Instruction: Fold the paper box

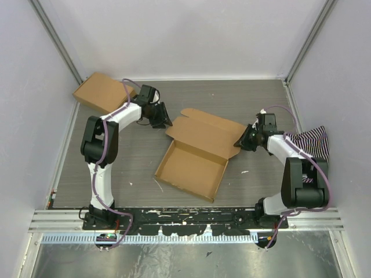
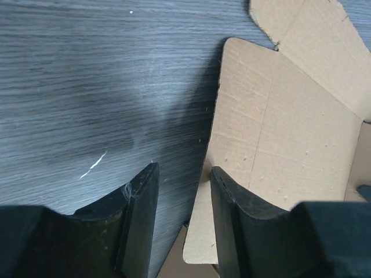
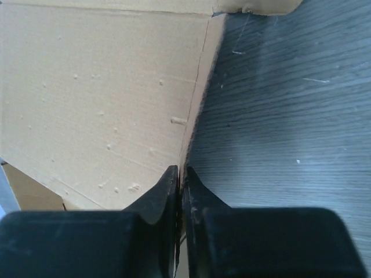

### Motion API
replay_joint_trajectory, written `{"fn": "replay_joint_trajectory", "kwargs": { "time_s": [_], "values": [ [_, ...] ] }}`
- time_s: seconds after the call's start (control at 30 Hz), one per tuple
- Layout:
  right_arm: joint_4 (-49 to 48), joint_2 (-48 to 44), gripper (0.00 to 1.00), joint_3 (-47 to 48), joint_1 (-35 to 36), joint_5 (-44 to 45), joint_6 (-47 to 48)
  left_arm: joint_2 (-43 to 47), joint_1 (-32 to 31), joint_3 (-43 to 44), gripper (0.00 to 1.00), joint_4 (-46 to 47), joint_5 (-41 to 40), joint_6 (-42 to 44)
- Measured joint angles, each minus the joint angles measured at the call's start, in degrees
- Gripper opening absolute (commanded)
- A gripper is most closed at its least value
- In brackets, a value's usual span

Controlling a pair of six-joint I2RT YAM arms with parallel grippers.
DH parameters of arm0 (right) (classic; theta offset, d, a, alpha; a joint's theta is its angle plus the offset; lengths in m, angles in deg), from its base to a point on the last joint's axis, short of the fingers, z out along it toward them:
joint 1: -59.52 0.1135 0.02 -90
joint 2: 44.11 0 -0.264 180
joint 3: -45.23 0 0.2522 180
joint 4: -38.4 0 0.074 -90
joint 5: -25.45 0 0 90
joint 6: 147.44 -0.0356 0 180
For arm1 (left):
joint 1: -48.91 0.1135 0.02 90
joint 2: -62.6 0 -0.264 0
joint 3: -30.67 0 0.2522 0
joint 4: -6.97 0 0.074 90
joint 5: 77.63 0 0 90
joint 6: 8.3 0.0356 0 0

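The paper box point(image 1: 194, 168) lies half formed mid-table: a shallow tray with raised walls at the front, and its lid panel point(image 1: 208, 134) lifted behind it. My right gripper point(image 1: 242, 141) is shut on the lid's right side flap. In the right wrist view the fingertips point(image 3: 173, 180) pinch the flap's edge point(image 3: 116, 104). My left gripper point(image 1: 164, 119) is at the lid's left flap. In the left wrist view it point(image 2: 184, 174) is open, and the edge of the left flap point(image 2: 272, 133) stands between the fingers point(image 2: 235, 208), which do not clamp it.
A second, finished brown cardboard box point(image 1: 101, 92) sits at the back left corner. A black-and-white striped cloth point(image 1: 311, 142) lies at the right edge by the right arm. White walls enclose the grey wood-grain table point(image 1: 116, 156).
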Motion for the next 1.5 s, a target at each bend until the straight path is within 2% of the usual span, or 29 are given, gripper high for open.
{"fn": "replay_joint_trajectory", "kwargs": {
  "time_s": [0.17, 0.33, 0.57, 0.97, 1.23, 1.4, 1.5],
  "values": [
    [0.9, 3.19, 0.02, 3.69, 0.07, -1.05, 1.09, 1.09, -0.17, -1.55, 0.46, 1.38, 0.17, -0.44],
    [2.32, 5.77, 0.01, 9.44, 1.38, 0.33, 4.15, 6.14, -0.57, -6.88, 0.46, 2.84, 0.09, -1.07],
    [5.27, 8.68, 0.01, 16.87, 7.3, 8.04, 8.13, 7.3, -1.11, -6.99, 0.45, 2.34, -2.14, -0.44],
    [7.28, 10.1, 0.01, 18.67, 15.34, 18.71, 8.96, 10.12, -1.73, -6.99, 0.41, -1.84, -8.33, 1.88],
    [6.4, 10.27, 0.01, 19.58, 17.62, 20.26, 8.87, 19.76, -2.95, -7.96, 0.4, -1.49, -8.94, 2.01],
    [4.74, 9.55, 0.01, 19.5, 19.02, 20.46, 8.9, 20.24, -4.17, -8.15, 0.4, -1.31, -8.85, 2.32],
    [3.58, 7.85, 0.01, 19.04, 19.93, 21.07, 9.18, 19.43, -4.68, -7.91, 0.47, -3.02, -10.75, 3.19]
  ]
}}
